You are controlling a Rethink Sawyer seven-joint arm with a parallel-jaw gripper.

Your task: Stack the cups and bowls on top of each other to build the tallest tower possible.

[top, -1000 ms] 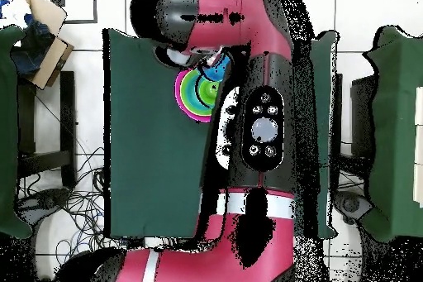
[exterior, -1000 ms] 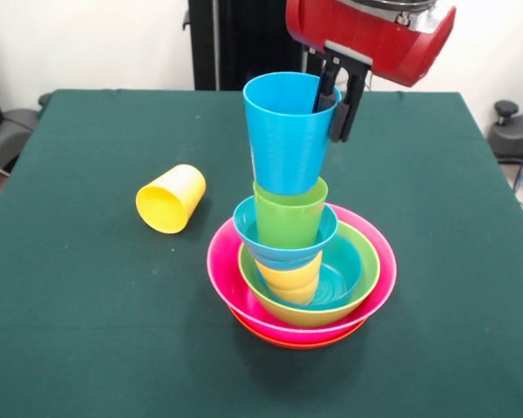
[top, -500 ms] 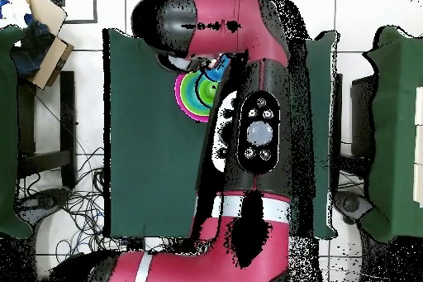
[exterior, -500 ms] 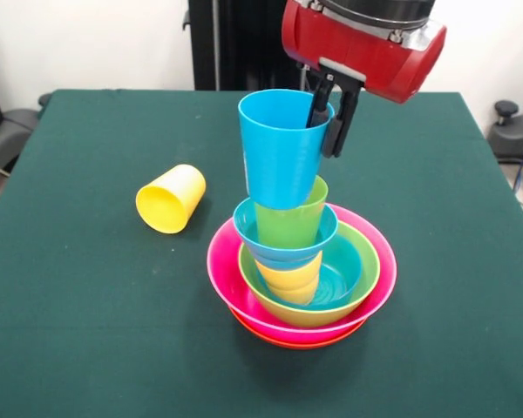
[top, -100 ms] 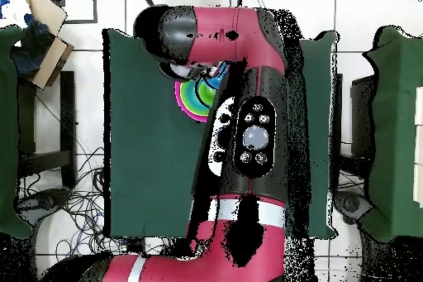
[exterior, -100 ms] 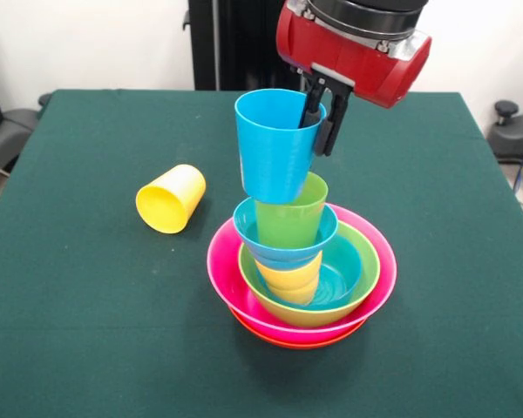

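Observation:
The tower rises from a wide orange bowl [exterior, -100 ms: 288,340] under a pink bowl [exterior, -100 ms: 229,287] and a lime green bowl [exterior, -100 ms: 349,296]. Inside stands a yellow-orange cup [exterior, -100 ms: 289,277], topped by a small blue bowl [exterior, -100 ms: 248,228] and a green cup [exterior, -100 ms: 290,213]. My gripper [exterior, -100 ms: 321,122] is shut on the right rim of the light blue cup [exterior, -100 ms: 275,144], one finger inside and one outside. That cup tilts, with its base at the green cup's left rim. A yellow cup [exterior, -100 ms: 170,198] lies on its side to the left. In the overhead view the arm hides most of the tower [top, -100 ms: 192,97].
The green table [exterior, -100 ms: 87,331] runs on to the left and front of the tower. A black column [exterior, -100 ms: 235,43] stands behind the far edge. The overhead view has a cardboard box [top, -100 ms: 45,14] and floor cables [top, -100 ms: 74,204] beside the table.
The gripper and the light blue cup have shifted left and slightly down. The cup's base went from centred on the green cup to its left rim, more tilted.

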